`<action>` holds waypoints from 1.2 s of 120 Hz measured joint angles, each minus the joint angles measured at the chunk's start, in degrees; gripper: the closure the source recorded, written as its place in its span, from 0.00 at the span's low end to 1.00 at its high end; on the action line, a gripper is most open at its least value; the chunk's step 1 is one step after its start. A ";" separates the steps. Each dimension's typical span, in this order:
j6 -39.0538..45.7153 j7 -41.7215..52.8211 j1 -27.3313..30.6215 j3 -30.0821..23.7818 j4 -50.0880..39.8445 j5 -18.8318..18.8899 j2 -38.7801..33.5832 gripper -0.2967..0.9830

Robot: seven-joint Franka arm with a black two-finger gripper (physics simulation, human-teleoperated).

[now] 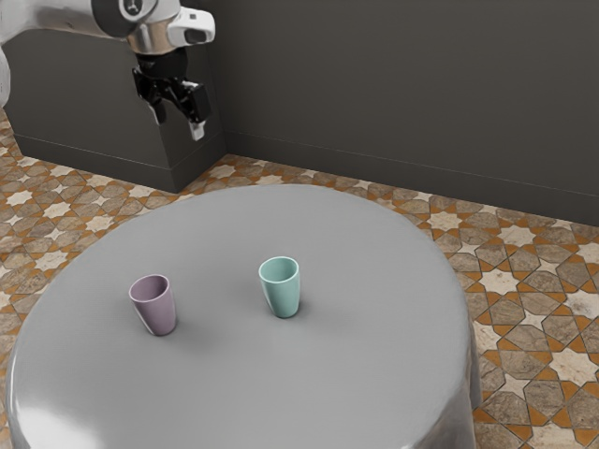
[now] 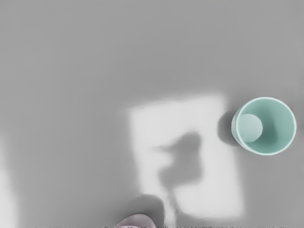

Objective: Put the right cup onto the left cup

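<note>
Exterior view: round grey table, patterned tile floor, dark wall behind. Gripper raised, fingers spread wide, empty, well apart from both cups. Mauve cup upright on table, toward exterior view's left; teal cup upright, toward its right. Wrist view: bright patch beside teal cup.

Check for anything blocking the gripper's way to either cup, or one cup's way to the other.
Nothing visible blocks either: I see no object between the open gripper and the mint cup or purple cup, nor between the cups on the gray table.
</note>
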 joint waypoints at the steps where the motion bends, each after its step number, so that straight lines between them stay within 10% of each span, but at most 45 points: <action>1: -0.10 -0.12 -0.29 0.01 -0.01 0.02 -0.04 0.25; 48: 5.37 -8.85 -6.91 -0.05 -5.81 -2.40 1.42 0.25; 92: 18.98 -29.59 -15.85 -3.67 -30.31 -6.67 -6.32 0.25; 144: 25.50 -41.85 -9.14 -6.06 -23.38 -7.60 7.77 0.25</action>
